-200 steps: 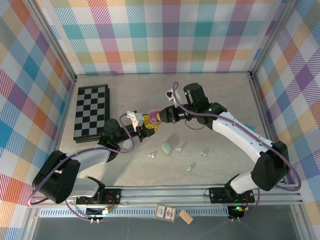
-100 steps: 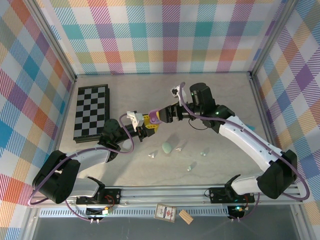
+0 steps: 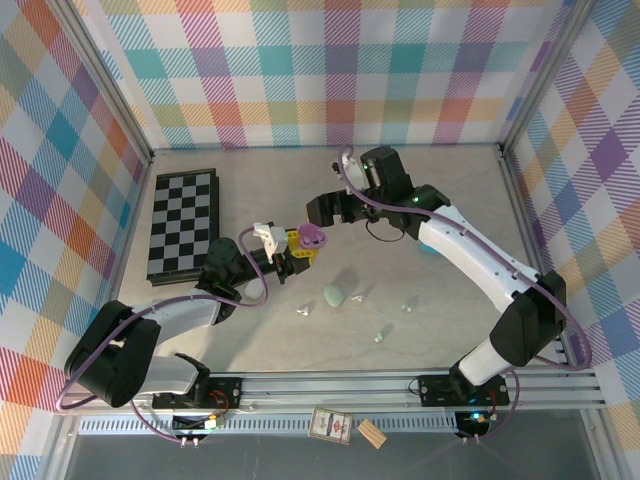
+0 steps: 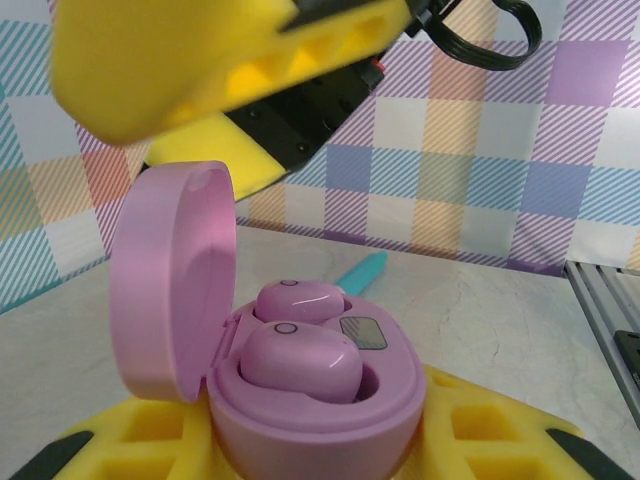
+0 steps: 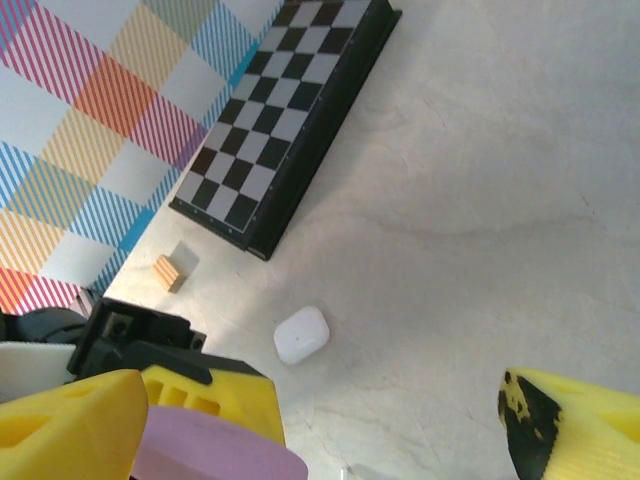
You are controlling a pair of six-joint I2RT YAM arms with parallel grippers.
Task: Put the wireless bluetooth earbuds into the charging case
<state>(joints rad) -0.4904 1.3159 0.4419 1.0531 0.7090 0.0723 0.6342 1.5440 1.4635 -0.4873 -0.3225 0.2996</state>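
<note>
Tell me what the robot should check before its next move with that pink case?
1. Left gripper grips the pink case: ok.
2. Lid open: ok.
3. Two pink earbuds sitting in their pockets: ok.
4. Right gripper open, holding nothing: ok.
5. Right gripper clear of the lid: cannot tell; it hovers very near.
6. Pale earbuds put away: not ok, loose on the table near the mint case.

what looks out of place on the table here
Four tiny pale earbuds lie scattered loose on the table near the mint case. The open pink case in the left hand looks fine, two pink buds seated.
</note>
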